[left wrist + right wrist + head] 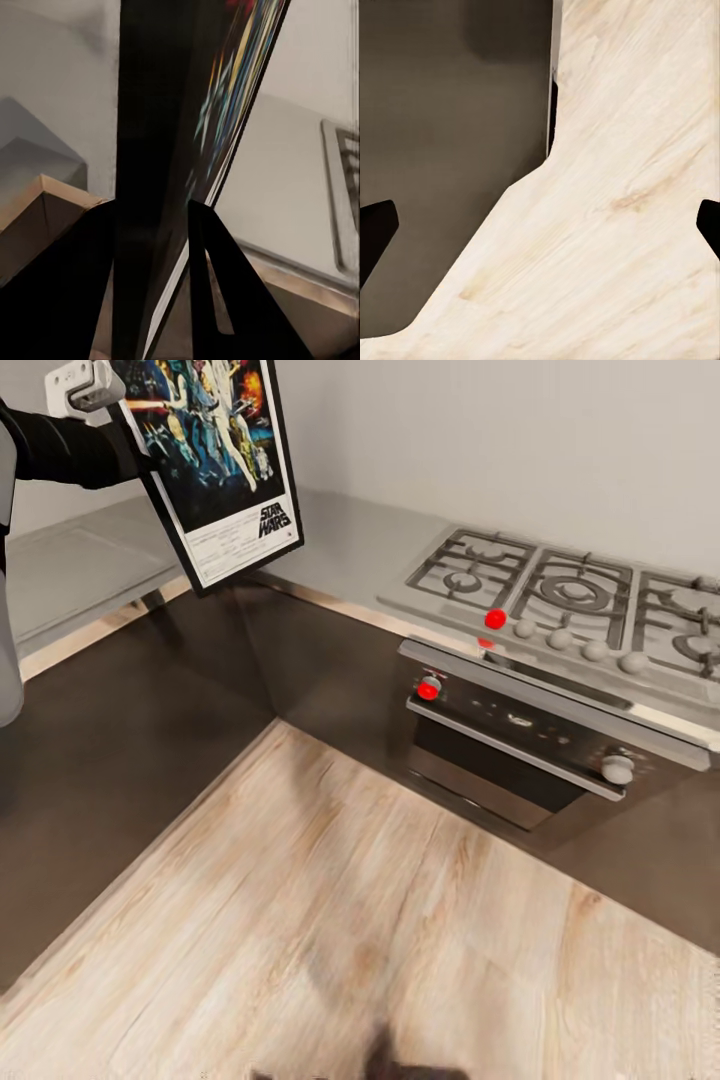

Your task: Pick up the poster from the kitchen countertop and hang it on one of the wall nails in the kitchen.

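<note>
The framed Star Wars poster hangs tilted in the air at the upper left, its logo end lowest, above the corner of the glossy grey kitchen countertop. My left gripper is shut on the poster's edge, one dark finger on each side of the frame. The left arm reaches in from the left edge of the head view. My right gripper is open, pointing down at the pale wood floor and a dark cabinet front, with nothing between its fingers.
A gas hob sits in the countertop at the right, above a built-in oven with red and grey knobs. Dark cabinets form an L around the wood floor. A plain grey wall rises behind the counter.
</note>
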Tool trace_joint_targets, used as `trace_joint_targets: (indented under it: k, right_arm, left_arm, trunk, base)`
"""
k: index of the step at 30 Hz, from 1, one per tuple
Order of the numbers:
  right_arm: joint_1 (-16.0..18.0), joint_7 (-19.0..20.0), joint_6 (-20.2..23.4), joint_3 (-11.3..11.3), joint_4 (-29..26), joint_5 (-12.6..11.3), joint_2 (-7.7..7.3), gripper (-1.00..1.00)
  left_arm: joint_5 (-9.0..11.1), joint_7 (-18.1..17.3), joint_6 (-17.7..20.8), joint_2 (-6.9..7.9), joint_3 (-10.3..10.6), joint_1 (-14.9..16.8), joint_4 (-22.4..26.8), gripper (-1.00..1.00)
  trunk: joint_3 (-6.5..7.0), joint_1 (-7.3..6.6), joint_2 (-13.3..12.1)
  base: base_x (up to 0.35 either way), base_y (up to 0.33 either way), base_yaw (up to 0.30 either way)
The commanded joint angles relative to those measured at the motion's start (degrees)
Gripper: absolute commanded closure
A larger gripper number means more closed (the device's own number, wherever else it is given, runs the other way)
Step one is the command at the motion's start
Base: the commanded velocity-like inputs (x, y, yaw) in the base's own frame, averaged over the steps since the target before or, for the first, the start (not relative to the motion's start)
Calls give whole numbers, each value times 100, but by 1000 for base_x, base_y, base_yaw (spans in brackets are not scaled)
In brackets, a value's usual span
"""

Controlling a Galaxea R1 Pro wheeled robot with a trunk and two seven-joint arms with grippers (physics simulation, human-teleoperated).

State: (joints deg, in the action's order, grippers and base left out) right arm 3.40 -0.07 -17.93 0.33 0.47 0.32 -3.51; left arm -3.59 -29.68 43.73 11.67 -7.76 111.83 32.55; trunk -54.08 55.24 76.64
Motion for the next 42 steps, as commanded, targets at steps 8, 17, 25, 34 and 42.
trace_joint_targets:
  k: [8,17,25,34,42]
  right_arm:
    - [3,-1,-18,2,5,3,0,-100]
    - [3,-2,-27,-15,5,-7,-9,-100]
    - [62,-3,-1,-31,-285,-19,-112,-100]
    - [143,-5,1089,-36,-2547,-4,-209,-100]
    - [137,-2,3041,-253,-4838,-11,-239,-100]
  left_arm:
    - [-45,-55,31,2,-33,6,-16,100]
    - [-45,-106,31,9,-33,5,-32,100]
    - [-53,-636,38,173,-33,5,-60,100]
    - [-70,-1261,40,198,-25,1,-227,100]
    - [-78,-1900,40,198,-4,-3,-290,100]
  trunk:
    - [-3,-3,2]
    - [-3,-3,2]
    - [-3,-3,2]
    - [-3,-3,2]
    - [-3,-3,2]
  base:
    - [-262,-230,0]
    - [-275,-229,0]
    - [-175,-156,0]
    - [-10,-9,0]
    - [0,0,0]
